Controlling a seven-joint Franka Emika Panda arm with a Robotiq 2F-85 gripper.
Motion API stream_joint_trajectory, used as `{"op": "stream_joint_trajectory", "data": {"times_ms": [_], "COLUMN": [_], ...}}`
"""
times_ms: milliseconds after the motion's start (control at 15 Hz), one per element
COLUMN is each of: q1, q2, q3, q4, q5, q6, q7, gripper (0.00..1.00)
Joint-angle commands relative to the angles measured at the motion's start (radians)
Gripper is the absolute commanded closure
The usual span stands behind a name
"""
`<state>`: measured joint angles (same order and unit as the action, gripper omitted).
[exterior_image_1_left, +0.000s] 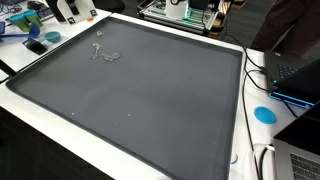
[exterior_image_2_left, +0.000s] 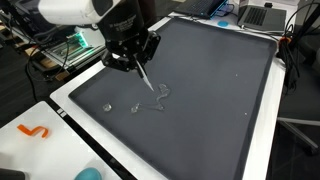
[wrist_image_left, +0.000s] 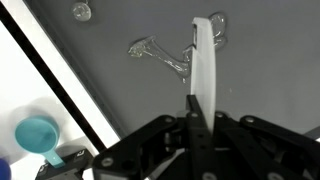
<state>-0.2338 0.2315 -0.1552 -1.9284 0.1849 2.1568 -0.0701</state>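
White stick (wrist_image_left: 205, 60) clamped in end effector (wrist_image_left: 198, 122), tip at clear smear (wrist_image_left: 160, 55); mat (exterior_image_2_left: 225, 95) edge near, room beyond.

This is looking like a robotics lab or research office. A large dark grey flat mat (exterior_image_1_left: 150, 110) is covering a white table (exterior_image_1_left: 40, 128), and a white robot arm (exterior_image_2_left: 75, 10) with a black gripper (exterior_image_2_left: 134, 63) is hanging over the mat. Beyond the mat's edges, open dark laptops (exterior_image_1_left: 297, 72) are sitting among trailing black cables (exterior_image_1_left: 254, 62), and a metal equipment rack (exterior_image_2_left: 62, 50) is glowing green beside the mat.
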Motion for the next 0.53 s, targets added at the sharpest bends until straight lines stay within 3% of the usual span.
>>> {"op": "stream_joint_trajectory", "data": {"times_ms": [0,467], "q1": [-0.013,-0.025], "q2": [0.017,0.009], "q3": [-0.018,-0.051], "q4": [0.018,0.002], "q5": [-0.009,-0.029], "q6": [-0.062,-0.088], "q7": [-0.007,0.007], "gripper": [0.99,0.99]}}
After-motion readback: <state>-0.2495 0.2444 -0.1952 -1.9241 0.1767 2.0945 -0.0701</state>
